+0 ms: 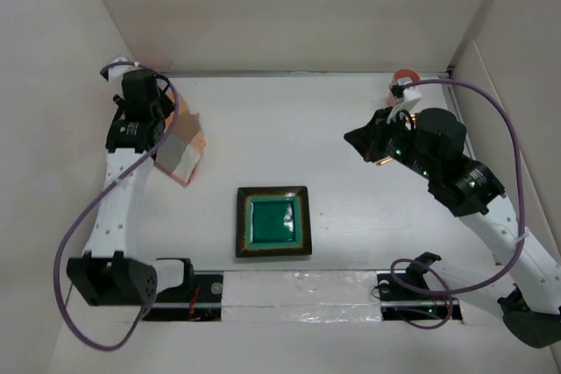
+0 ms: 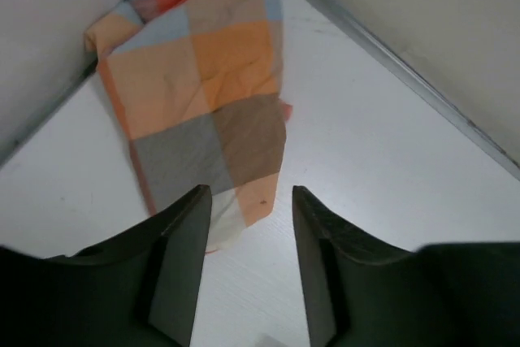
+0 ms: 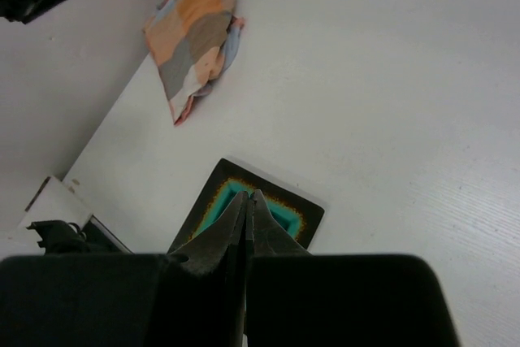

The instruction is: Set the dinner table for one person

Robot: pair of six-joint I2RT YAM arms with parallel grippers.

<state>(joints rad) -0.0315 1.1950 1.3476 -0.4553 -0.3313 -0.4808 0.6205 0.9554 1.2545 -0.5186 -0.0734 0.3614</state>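
The dinner table is a flat white surface with upright white panels around it. A square dark plate with a teal centre lies near its front middle. An orange-and-grey checked cloth lies crumpled at the far left, running into the corner. My left gripper hovers over it, open and empty; in the left wrist view the cloth's near corner shows between the fingers. My right gripper is raised at the right, shut with nothing seen in it. In the right wrist view its tips overlap the plate.
A small red-orange object sits at the far right corner behind the right arm, mostly hidden. White panels close off the left, back and right sides. A silver tape strip runs along the front edge between the arm bases.
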